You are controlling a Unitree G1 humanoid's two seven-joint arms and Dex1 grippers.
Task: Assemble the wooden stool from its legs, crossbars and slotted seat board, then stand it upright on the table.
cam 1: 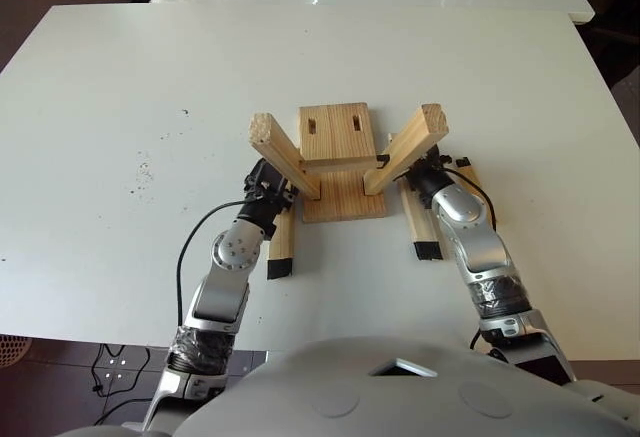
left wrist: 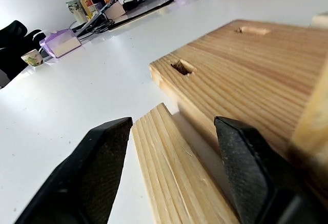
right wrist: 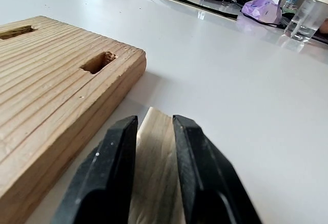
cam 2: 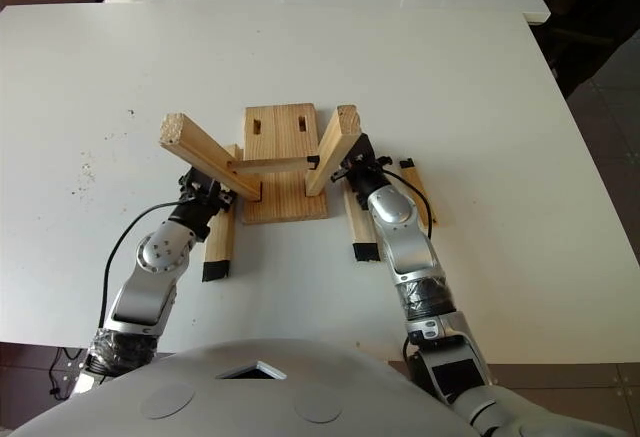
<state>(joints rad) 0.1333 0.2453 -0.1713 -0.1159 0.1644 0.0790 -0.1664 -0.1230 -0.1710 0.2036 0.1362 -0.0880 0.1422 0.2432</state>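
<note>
Mid-fitting, I reckon: pale wooden leg frame (cam 1: 340,164) between left gripper (left wrist: 173,124), fingers apart, and right gripper (right wrist: 154,119), nearly together, stands fitted in the slotted wooden seat board (cam 1: 335,122).

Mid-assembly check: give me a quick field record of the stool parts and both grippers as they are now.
seat board: flat on the table, two far slots empty
raised legs: two, tilted, joined by a crossbar
loose legs: one lying at each side of the board
spare crossbar: flat, right of the board
left gripper: jaws open astride a wooden piece
right gripper: low by the board's right edge
</note>
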